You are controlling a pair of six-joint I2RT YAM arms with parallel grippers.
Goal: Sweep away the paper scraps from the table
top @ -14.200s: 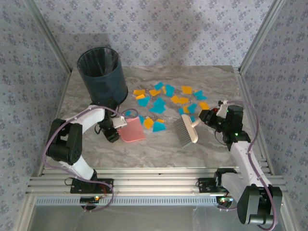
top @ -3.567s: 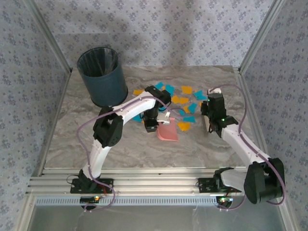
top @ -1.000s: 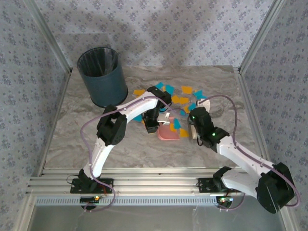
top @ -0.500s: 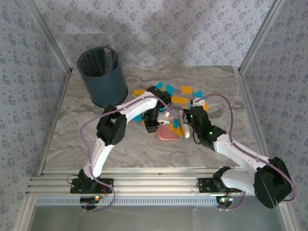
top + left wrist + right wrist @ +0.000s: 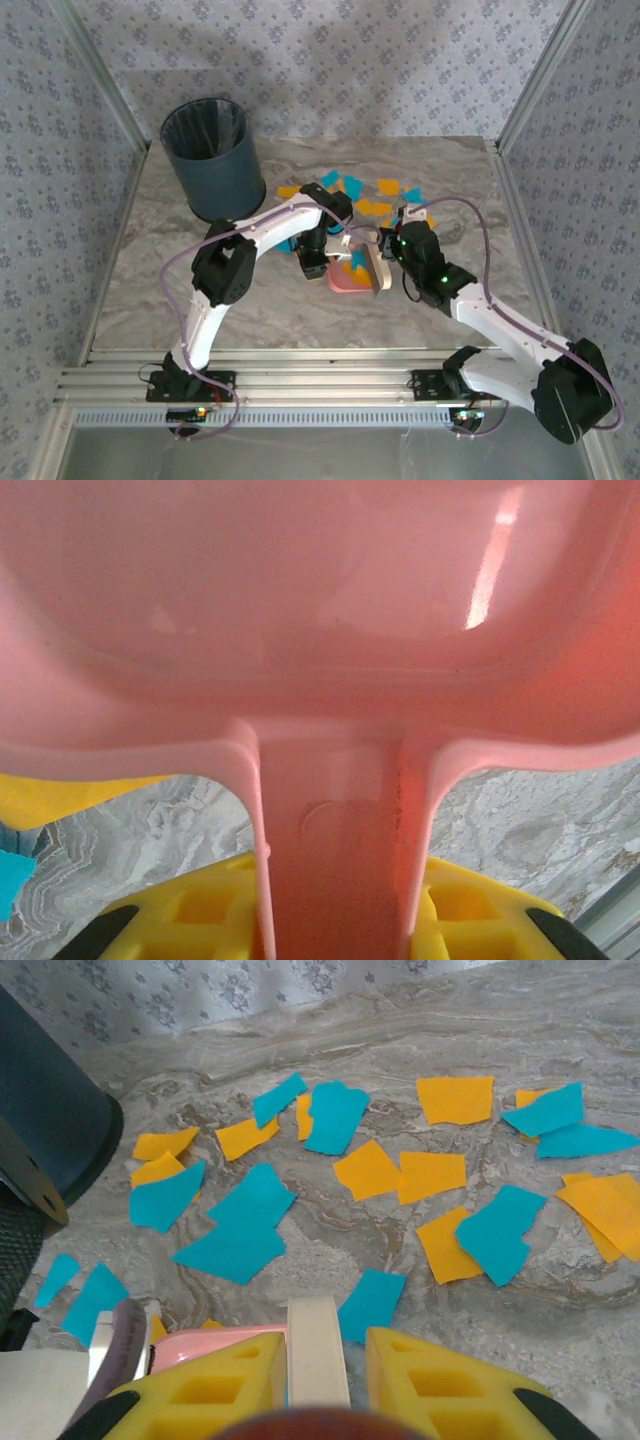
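Observation:
Orange and teal paper scraps (image 5: 372, 206) lie on the table (image 5: 170, 290) at back centre; in the right wrist view the paper scraps (image 5: 400, 1175) spread ahead of the fingers. My left gripper (image 5: 320, 266) is shut on the handle of a pink dustpan (image 5: 345, 280). In the left wrist view the dustpan (image 5: 320, 600) looms over the left gripper (image 5: 335, 920). My right gripper (image 5: 393, 255) is shut on a cream brush (image 5: 377, 268), whose head stands at the dustpan's right edge. The brush handle (image 5: 318, 1345) sits inside the right gripper (image 5: 318, 1380). A few scraps (image 5: 356, 262) lie at the pan's mouth.
A dark bin (image 5: 213, 158) with a liner stands at the back left, also seen as the bin (image 5: 40, 1120) in the right wrist view. Aluminium rails (image 5: 300, 385) edge the table. Both forearms cross the middle of the table.
My right arm has swung the brush leftward up against the dustpan, pushing a few scraps onto its mouth. The left arm and dustpan have moved rightward.

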